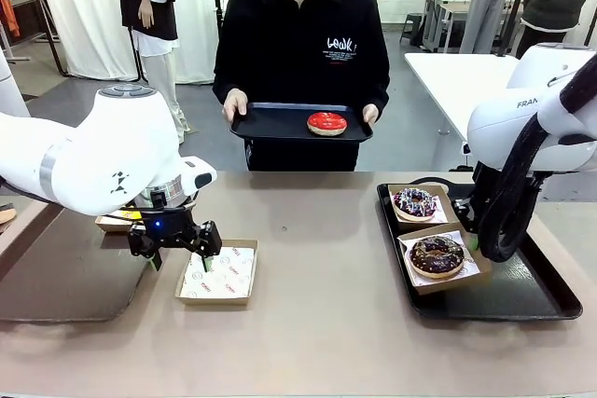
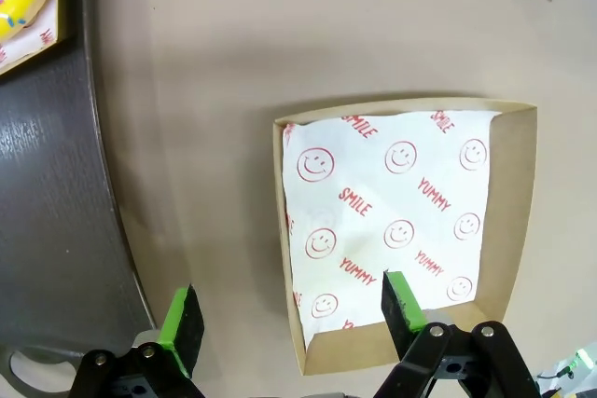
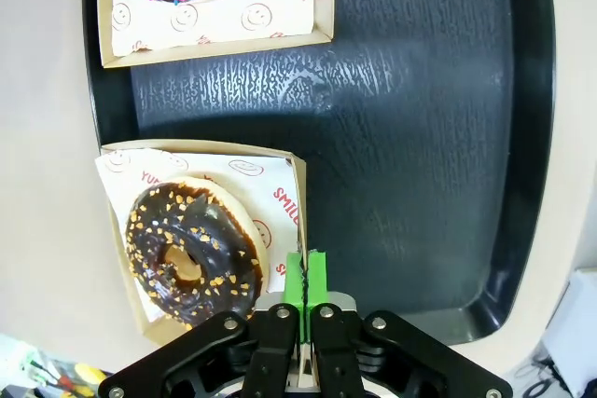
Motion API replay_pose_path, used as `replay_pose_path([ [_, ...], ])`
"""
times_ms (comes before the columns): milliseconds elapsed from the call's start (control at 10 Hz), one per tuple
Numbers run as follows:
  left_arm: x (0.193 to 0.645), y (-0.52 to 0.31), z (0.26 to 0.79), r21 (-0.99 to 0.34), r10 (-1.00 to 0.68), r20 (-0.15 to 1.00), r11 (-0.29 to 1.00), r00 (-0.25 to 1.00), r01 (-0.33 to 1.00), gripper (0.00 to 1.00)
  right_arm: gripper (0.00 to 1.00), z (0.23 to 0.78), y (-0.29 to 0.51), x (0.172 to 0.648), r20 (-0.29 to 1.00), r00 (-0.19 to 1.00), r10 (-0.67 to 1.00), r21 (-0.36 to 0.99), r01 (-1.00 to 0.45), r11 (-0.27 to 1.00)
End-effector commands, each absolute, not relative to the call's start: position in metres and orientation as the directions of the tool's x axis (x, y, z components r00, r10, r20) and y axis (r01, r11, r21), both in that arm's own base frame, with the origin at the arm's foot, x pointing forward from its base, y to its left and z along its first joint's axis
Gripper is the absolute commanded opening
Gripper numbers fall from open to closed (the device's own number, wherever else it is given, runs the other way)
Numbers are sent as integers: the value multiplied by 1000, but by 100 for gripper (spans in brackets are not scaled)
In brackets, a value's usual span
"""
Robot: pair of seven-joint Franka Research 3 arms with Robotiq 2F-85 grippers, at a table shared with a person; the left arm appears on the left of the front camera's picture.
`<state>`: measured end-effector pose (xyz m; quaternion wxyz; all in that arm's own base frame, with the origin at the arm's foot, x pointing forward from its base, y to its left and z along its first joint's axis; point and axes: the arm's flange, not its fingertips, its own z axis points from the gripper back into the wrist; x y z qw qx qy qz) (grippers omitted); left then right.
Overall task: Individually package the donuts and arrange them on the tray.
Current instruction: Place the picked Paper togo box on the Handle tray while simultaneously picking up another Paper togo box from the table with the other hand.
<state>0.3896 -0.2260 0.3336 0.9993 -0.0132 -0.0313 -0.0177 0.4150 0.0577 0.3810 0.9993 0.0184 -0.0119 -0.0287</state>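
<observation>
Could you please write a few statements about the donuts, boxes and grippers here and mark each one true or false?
1. The person holds a small black tray carrying the red-glazed donut. True.
2. The paper-lined box below the left gripper already contains a donut. False: it holds only its printed paper.
3. The right gripper is shut, its green pads pressed together. True.
4. Both boxed chocolate donuts sit on the bare tabletop. False: the sprinkled donut and the nut-topped donut rest in boxes on the large black tray.
5. The left gripper is closed on the box's rim. False: it is open.
</observation>
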Motion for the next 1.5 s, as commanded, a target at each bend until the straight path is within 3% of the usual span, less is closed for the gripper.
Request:
replay_pose_path([
  [0,403,-228,325,1,4,71,1000,997,-4,100,1,384,57,417,13,999,-45,33,45,998],
  [300,412,-224,320,-4,21,60,1000,998,-21,100,1,384,57,417,13,999,-40,30,39,999],
  [400,415,-224,320,-18,10,69,1000,998,-8,56,17,384,56,417,10,999,-37,26,36,999],
  [500,415,-224,320,-18,9,66,1000,998,-8,40,61,384,56,417,8,999,-34,25,34,999],
  [600,414,-224,322,-19,7,67,1000,998,-5,0,77,385,56,417,7,999,-34,24,34,999],
  [700,414,-224,322,-20,5,66,1000,998,-3,0,100,385,56,417,5,999,-36,25,35,999],
  [800,414,-223,322,-23,3,62,1000,998,-2,0,100,386,56,417,2,999,-36,24,36,999],
  [900,415,-223,322,-26,4,57,1000,998,-3,16,100,386,56,417,2,999,-39,27,39,999],
  [1000,414,-223,323,-28,5,56,1000,998,-3,7,97,387,55,417,-1,999,-44,31,44,999],
  [1100,413,-223,324,-32,6,55,999,998,-4,0,100,388,54,416,-3,999,-47,38,47,998],
  [1400,413,-223,327,-44,11,54,999,998,-9,0,100,405,46,403,16,998,-59,81,57,995],
])
